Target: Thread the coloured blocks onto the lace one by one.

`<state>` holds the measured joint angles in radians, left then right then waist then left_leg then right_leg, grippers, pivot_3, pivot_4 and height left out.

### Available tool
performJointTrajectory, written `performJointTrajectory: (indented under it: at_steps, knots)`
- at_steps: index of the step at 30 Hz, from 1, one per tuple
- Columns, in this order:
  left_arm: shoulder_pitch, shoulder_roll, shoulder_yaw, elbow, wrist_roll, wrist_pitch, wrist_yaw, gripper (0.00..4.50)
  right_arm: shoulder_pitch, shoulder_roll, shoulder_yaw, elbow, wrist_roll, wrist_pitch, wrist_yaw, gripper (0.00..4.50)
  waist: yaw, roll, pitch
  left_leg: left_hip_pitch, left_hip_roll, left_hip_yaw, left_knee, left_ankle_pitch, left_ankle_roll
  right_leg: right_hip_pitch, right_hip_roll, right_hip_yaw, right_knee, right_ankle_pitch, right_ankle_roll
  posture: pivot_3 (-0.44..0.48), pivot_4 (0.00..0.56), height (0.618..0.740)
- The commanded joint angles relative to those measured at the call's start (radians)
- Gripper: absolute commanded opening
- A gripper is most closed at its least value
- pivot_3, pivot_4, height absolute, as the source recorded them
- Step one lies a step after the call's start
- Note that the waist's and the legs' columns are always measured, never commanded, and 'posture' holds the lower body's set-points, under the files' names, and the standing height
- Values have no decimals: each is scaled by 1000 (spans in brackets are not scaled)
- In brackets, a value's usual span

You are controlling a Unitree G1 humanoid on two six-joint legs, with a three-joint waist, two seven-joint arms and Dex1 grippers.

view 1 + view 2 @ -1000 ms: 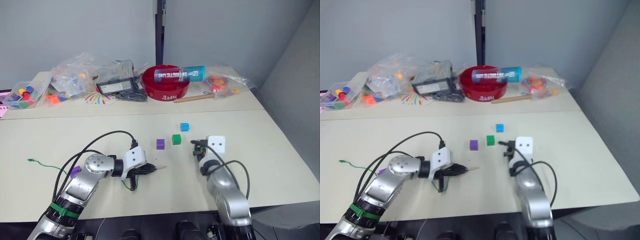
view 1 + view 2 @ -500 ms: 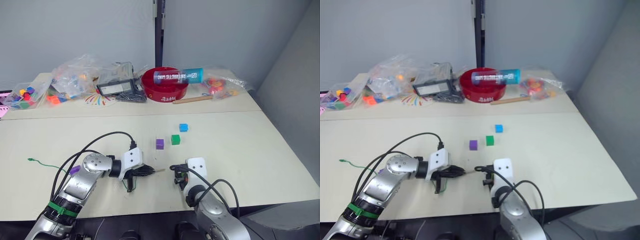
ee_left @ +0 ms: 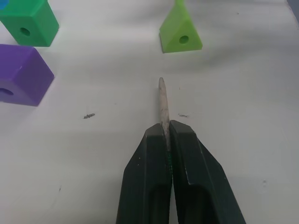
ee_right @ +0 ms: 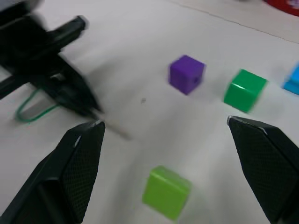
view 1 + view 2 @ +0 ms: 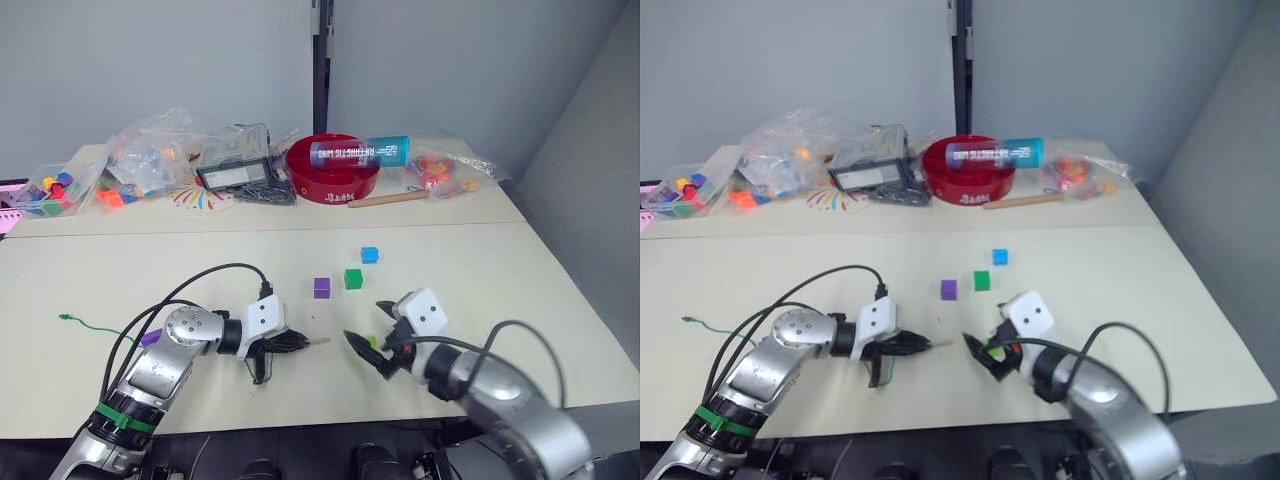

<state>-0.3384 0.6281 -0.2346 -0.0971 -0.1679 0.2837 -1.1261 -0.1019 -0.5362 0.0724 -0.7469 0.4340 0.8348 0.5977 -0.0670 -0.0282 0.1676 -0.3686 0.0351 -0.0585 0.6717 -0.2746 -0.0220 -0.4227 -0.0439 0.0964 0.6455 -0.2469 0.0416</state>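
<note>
This looks like a plain lab or test room. A pale bench (image 5: 520, 260) stands against bare grey walls (image 5: 150, 60). Bags of toy pieces (image 5: 150, 160) and a red bowl (image 5: 335, 180) lie well beyond the pincers.

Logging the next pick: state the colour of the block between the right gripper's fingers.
Lime green block, clearest in the right wrist view.

The lace (image 5: 95, 328) is a thin green string trailing across the table, its stiff pale tip (image 3: 162, 103) lying level and pinched between two closed black fingers. A lime green block (image 4: 165, 192) sits just ahead of the tip. Farther off stand a purple block (image 5: 321, 288), a dark green block (image 5: 352, 279) and a light blue block (image 5: 370, 255). Another purple block (image 5: 151, 340) lies near the string.
</note>
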Motion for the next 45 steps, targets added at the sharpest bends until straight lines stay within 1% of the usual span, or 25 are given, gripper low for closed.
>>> performJointTrajectory:
  at_steps: [1, 4, 6, 8, 10, 14, 17, 22, 23, 24, 28, 34, 39, 45]
  knots:
    - [-1, 12, 27, -24, -23, -17, -3, 0, -88, -135, 8, 157, 62, -153, 325, 4470, -1, 0, 0, 0, 0, 1, 0, 0, 0, 1, 0, 0, 0, 0, 0, 0, 150, 740]
    - [20, 24, 39, -56, -32, -8, -4, 0, -182, -199, 108, 398, -41, -356, 504, 4470, -1, -1, 1, 0, 0, 1, 1, 0, 0, 1, 0, 0, 0, 0, 0, 0, 150, 740]
    - [36, 33, 46, -81, -38, 1, -3, 0, -240, -205, 165, 555, -118, -487, 574, 4470, 0, -1, 1, 0, 0, 1, 2, 0, 1, 1, 0, 0, 0, 0, 0, 0, 150, 740]
    - [53, 43, 53, -106, -48, 11, -3, 0, -286, -200, 202, 673, -167, -580, 627, 4470, 1, -1, 1, 0, 0, 1, 3, -1, 1, 0, 0, 0, 0, 0, 0, 0, 150, 740]
    - [68, 55, 59, -129, -60, 20, -2, 0, -320, -186, 221, 752, -184, -632, 670, 4470, 2, -1, 2, -1, 0, 1, 4, -1, 1, 0, -1, 0, 0, 0, 0, 0, 150, 740]
    - [91, 71, 69, -171, -73, 42, 3, 0, -371, -148, 246, 895, -235, -736, 714, 4470, 4, -1, 2, -1, 0, 1, 4, -1, 1, 1, -1, 0, 0, 0, 0, 0, 150, 740]
    - [100, 81, 66, -194, -74, 56, 13, 0, -388, -123, 246, 949, -244, -772, 732, 3639, 6, -1, 2, 0, 0, 1, 4, -1, 1, 1, -1, 0, 1, 0, 0, 0, 150, 740]
    - [97, 83, 54, -220, -75, 80, 29, 0, -390, -99, 251, 986, -256, -796, 744, 1936, 7, -1, 2, 0, 0, 1, 4, -1, 1, 1, -1, 0, 1, 0, 0, 0, 150, 740]
    - [92, 82, 50, -220, -73, 83, 31, 0, -390, -97, 250, 991, -259, -799, 746, 1538, 7, -1, 2, 0, 0, 1, 4, -1, 1, 1, -1, 0, 1, 0, 0, 0, 150, 740]
    - [85, 80, 46, -219, -69, 86, 34, 0, -389, -94, 248, 993, -262, -800, 745, 1315, 7, -1, 2, 0, 0, 1, 4, -1, 1, 1, -1, 0, 2, 0, 0, 0, 150, 740]
    - [40, 57, 12, -220, -61, 123, 52, 0, -378, -81, 251, 961, -270, -776, 723, 1289, 8, -1, 2, 0, 0, 1, 4, -1, 1, 1, -1, 0, 2, 0, 0, 0, 150, 740]
    - [-19, 39, -60, -214, -27, 164, 62, 0, -344, -59, 271, 843, -296, -683, 657, 1289, 1, -1, 2, 0, 0, 0, 4, -1, 1, 1, 0, 0, 3, 0, 0, 0, 150, 740]
    - [-38, 48, -97, -238, -15, 210, 55, 0, -341, -58, 290, 813, -354, -653, 604, 1289, -1, -1, 2, 1, 0, 0, 5, -1, 1, 1, 0, 0, 3, 0, 0, 0, 150, 740]
    - [-57, 40, -127, -246, 8, 249, 71, 0, -336, -65, 301, 791, -393, -650, 581, 1289, -1, -1, 2, 2, 0, 0, 5, 0, 1, 2, 0, 0, 3, 0, 0, 0, 150, 740]
